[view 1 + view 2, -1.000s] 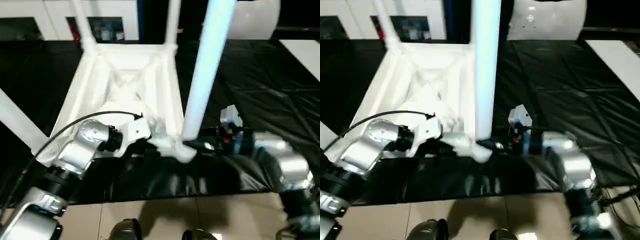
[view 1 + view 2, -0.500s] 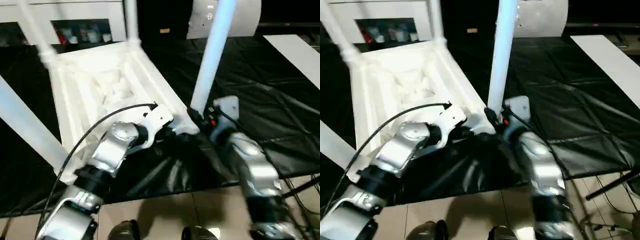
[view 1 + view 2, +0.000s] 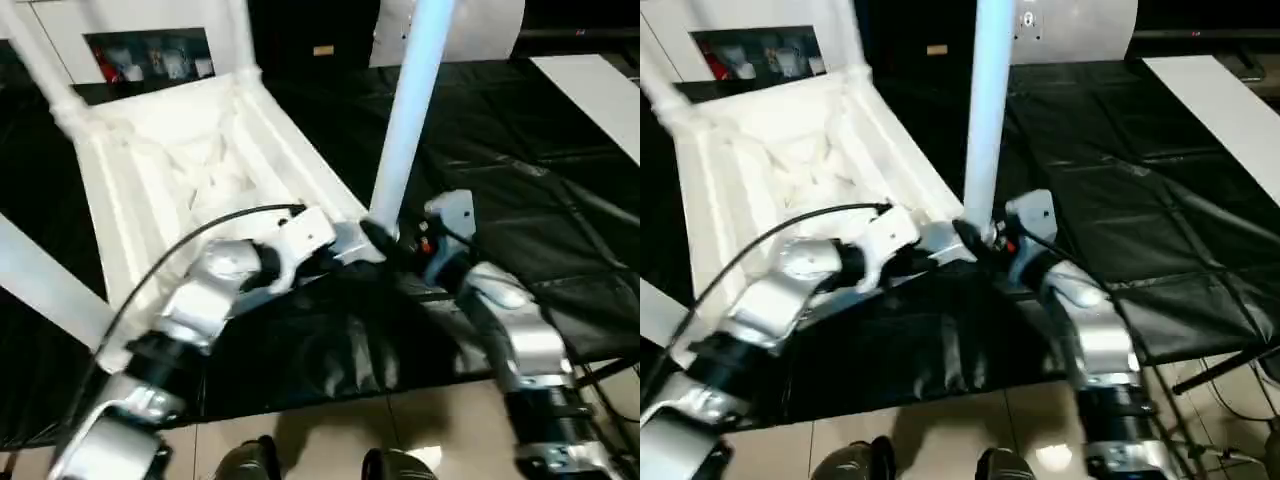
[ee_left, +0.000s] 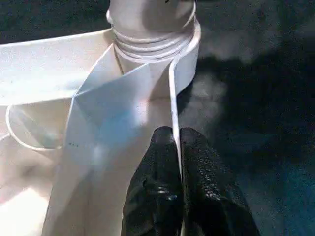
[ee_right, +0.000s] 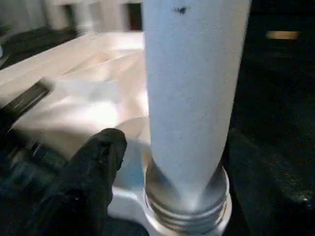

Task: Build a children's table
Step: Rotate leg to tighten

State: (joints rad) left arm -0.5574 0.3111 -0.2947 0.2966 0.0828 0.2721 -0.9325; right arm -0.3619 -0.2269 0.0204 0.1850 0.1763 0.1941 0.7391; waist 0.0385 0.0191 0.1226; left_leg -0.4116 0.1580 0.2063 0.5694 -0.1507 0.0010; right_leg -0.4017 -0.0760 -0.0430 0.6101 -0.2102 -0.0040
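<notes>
The children's table top (image 3: pixel 190 170) lies upside down on black cloth, ribbed side up, with white legs standing in its corner sockets. The near right leg (image 3: pixel 408 120) rises from its socket (image 4: pixel 152 34). My left gripper (image 4: pixel 175 136) is shut on the top's thin rim right beside that socket. My right gripper (image 3: pixel 383 238) reaches in from the other side and straddles the leg's base, open. One black finger (image 5: pixel 98 172) stands a little off the tube (image 5: pixel 192 98). Its other finger shows on the right side of the leg.
Three more legs stand at the far left (image 3: pixel 40 60), far right (image 3: pixel 238 40) and near left (image 3: pixel 45 285) corners. The black cloth (image 3: pixel 520 200) spreads to the right; tiled floor (image 3: pixel 330 440) and my feet lie below. White cabinets and a white panel (image 3: pixel 595 90) stand behind.
The camera has swung, so the whole picture has shifted. My right gripper has widened around the leg's base. My left gripper keeps its hold on the rim.
</notes>
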